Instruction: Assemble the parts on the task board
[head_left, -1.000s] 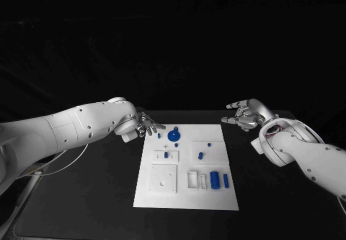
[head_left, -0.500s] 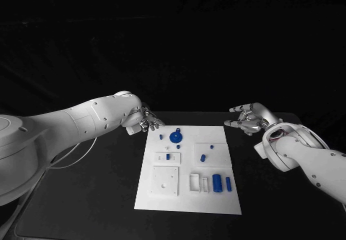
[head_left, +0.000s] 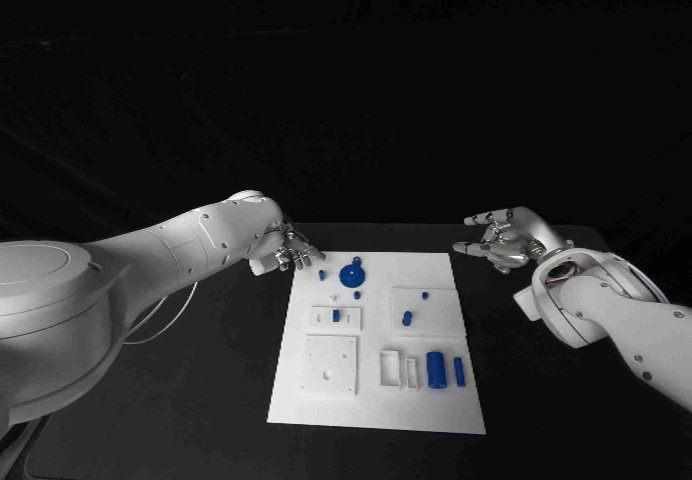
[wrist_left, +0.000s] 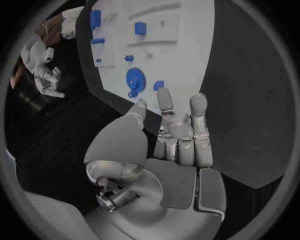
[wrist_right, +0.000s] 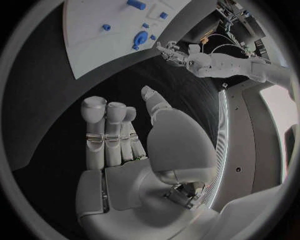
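The white task board (head_left: 375, 408) lies in the middle of the black table. A blue gear (head_left: 353, 274) sits near its far edge, with a small blue piece (head_left: 320, 272) beside it. Two blue cylinders (head_left: 434, 365) lie near the front right, and other small blue parts (head_left: 408, 318) rest mid-board. My left hand (head_left: 293, 250) hovers at the board's far left corner, fingers apart and holding nothing; in the left wrist view its fingertips (wrist_left: 165, 96) point toward the gear (wrist_left: 134, 79). Beyond the far right corner, off the board, my right hand (head_left: 498, 238) is held up empty with fingers spread (wrist_right: 95, 107).
White recessed blocks (head_left: 327, 364) stand on the board's near half. Black table surface (head_left: 173, 390) surrounds the board on all sides. The right wrist view shows the board (wrist_right: 94, 35) and the left hand (wrist_right: 172, 50) across it.
The left arm's elbow has swung inward and nearer the camera while its hand stays by the board's far left corner. The right hand has barely shifted. The parts lie as before.
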